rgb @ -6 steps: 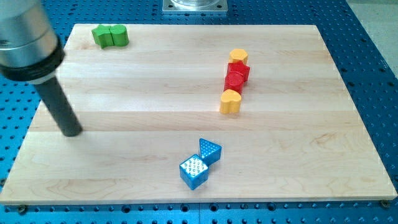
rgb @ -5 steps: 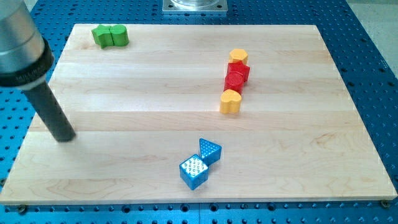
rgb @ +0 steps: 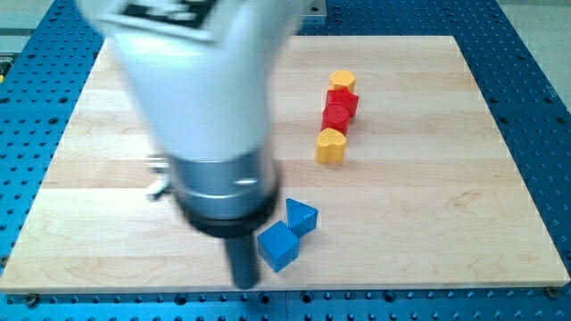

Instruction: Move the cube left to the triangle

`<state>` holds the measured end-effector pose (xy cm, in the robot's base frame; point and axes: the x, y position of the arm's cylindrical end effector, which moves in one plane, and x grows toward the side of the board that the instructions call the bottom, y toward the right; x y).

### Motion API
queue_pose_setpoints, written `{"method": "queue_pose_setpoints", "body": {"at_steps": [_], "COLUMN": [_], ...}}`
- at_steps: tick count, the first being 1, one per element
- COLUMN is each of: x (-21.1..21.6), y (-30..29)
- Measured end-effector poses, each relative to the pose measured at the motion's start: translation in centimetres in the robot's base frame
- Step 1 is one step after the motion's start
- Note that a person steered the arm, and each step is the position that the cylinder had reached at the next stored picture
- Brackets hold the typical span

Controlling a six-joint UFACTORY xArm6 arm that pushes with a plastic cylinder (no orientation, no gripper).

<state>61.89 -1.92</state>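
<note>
- Risk: my tip (rgb: 245, 283), a bare rod with no jaws to open or close, stands just left of the blue cube (rgb: 278, 245).
- Blue cube touches the blue triangle (rgb: 302, 216) at its lower left; a rightward push could shove both away.

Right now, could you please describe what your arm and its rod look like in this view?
My arm is a broad white housing, motion-blurred, with a dark marking near the view's top. Below it sit a silver-grey metal band and a black collar. A straight dark rod ends in my tip, just left of the blue cube. No cables show.
</note>
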Motion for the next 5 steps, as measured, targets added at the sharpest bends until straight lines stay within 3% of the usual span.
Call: {"method": "queue_pose_setpoints", "body": {"at_steps": [1, 4, 5], "x": [-0.3, -3.6, -0.8], "y": [5.1, -2.6, 1.1]}}
